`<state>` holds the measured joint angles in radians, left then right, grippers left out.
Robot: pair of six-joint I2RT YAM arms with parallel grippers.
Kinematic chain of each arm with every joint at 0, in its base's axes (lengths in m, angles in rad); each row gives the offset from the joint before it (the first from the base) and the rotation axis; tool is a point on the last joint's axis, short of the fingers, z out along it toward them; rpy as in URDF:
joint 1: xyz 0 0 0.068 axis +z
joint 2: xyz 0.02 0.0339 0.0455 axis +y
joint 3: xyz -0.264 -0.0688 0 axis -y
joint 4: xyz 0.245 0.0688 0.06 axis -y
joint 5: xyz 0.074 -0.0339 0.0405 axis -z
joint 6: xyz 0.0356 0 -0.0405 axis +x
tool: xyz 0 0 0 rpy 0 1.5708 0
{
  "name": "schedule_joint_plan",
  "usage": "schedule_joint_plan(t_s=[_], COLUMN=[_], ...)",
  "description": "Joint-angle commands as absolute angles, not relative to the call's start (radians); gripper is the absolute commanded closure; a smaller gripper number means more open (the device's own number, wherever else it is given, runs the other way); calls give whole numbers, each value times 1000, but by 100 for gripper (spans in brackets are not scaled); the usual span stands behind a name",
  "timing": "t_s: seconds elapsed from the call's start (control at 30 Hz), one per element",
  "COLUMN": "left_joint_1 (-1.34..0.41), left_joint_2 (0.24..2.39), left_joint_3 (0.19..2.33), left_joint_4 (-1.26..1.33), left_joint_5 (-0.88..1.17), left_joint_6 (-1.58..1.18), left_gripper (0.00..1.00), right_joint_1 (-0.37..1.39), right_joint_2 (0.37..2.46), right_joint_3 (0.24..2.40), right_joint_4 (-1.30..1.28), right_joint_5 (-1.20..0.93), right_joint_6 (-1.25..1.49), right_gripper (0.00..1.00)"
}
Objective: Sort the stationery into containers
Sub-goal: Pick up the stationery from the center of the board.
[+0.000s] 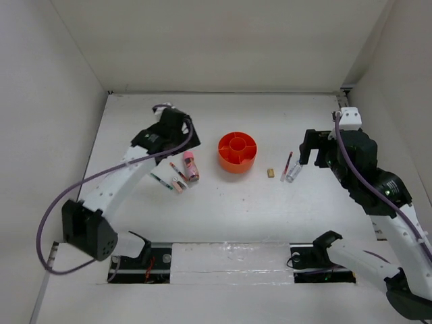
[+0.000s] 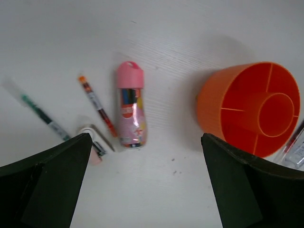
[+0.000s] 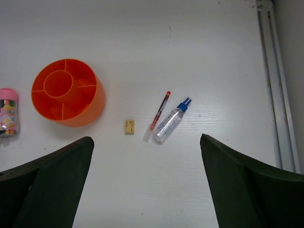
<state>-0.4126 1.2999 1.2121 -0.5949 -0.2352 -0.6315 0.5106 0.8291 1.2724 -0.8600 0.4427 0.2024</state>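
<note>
Only the top view takes in the whole counter [image 1: 223, 223]. The orange organiser [image 1: 237, 152] stands mid-counter, with the pink bottle [image 1: 190, 166] lying at its 8 o'clock, the tan block [image 1: 271, 173] at 4 o'clock and the clear blue-capped bottle [image 1: 293, 172] further out toward 3 o'clock. The pens are mere slivers there. The left wrist view resolves a red pen [image 2: 97, 107] just beside the pink bottle and a green pen [image 2: 43, 115] further off. It also shows a pinkish eraser [image 2: 95, 145], partly hidden by the left gripper [image 2: 145, 142] and hard to make out. The organiser's lower edge is covered there too. The right wrist view shows a second red pen [image 3: 160, 110] lying against the clear bottle, while the pink bottle is cut off at the edge. The right gripper [image 3: 146, 137], like the left, hangs spread wide and holds nothing.
</note>
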Motion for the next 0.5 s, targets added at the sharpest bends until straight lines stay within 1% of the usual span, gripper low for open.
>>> schedule_joint_plan(t_s=[0.0, 0.1, 0.2, 0.3, 0.47], left_joint_1=[-500, -500, -500, -500, -567], left_joint_2=[1417, 1417, 1456, 1476, 1532], left_joint_3=[1335, 1293, 1293, 1247, 1198], left_joint_4=[-680, -617, -640, -609, -581], left_joint_5=[-446, -446, -457, -391, -400], left_joint_6=[-790, -801, -845, -865, -911], left_gripper=[0, 0, 0, 0, 0], right_joint_1=[506, 506, 506, 506, 506], right_joint_2=[834, 824, 801, 790, 790], right_joint_3=[1276, 1276, 1276, 1255, 1235], right_joint_4=[-767, -767, -776, -776, -755], right_joint_5=[385, 385, 385, 385, 362], right_joint_6=[190, 181, 170, 170, 170], right_gripper=[0, 0, 0, 0, 0])
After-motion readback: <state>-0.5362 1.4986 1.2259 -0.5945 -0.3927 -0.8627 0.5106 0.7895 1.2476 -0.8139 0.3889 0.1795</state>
